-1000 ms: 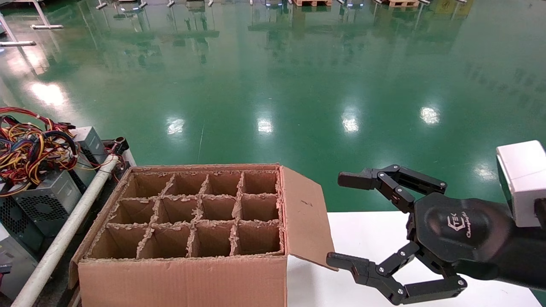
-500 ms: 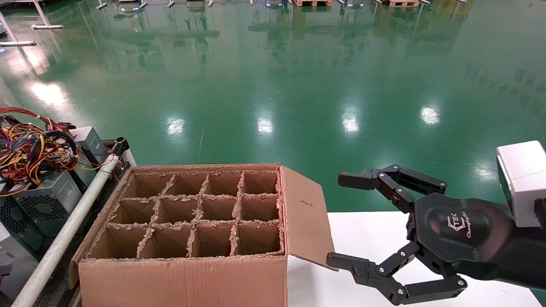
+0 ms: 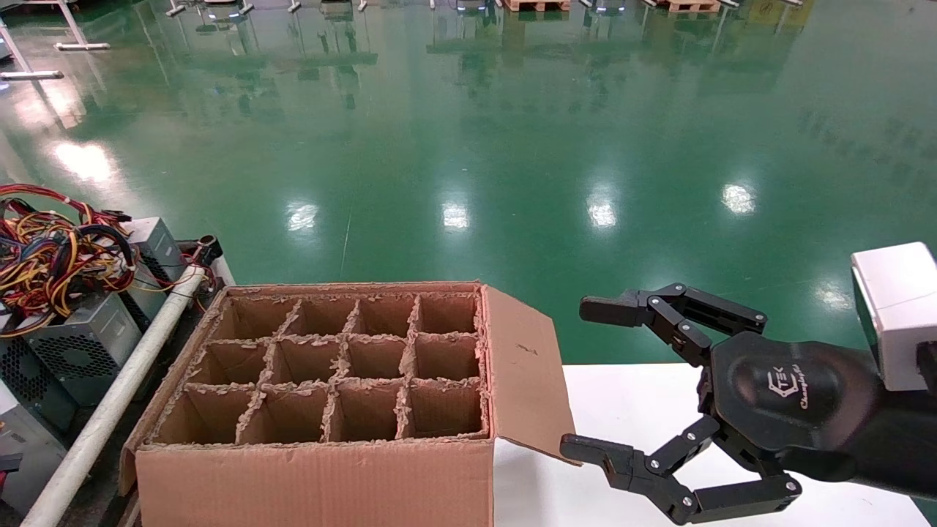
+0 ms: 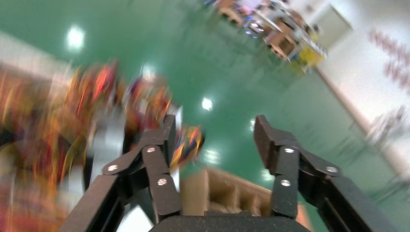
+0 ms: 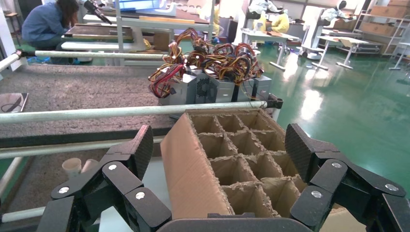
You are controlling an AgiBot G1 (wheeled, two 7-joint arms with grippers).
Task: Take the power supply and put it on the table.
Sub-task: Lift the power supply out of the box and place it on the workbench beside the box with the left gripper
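Note:
Several grey power supplies point(image 3: 77, 340) with tangled red and yellow cables stand at the far left, beside the cardboard box; they also show in the right wrist view point(image 5: 212, 87). The white table point(image 3: 629, 399) lies at the lower right, under my right gripper point(image 3: 588, 377), which hangs open and empty next to the box's flap. My left gripper point(image 4: 215, 128) is open with nothing between its fingers. It is out of the head view and faces a blurred bundle of cables point(image 4: 92, 101) and the box edge.
A brown cardboard box point(image 3: 329, 366) with divider cells fills the middle, its flap point(image 3: 523, 373) leaning over the table. A white pipe rail point(image 3: 110, 410) runs between the box and the power supplies. Green floor lies beyond.
The cable bundle at the left has not shifted. The right gripper and the box have not moved.

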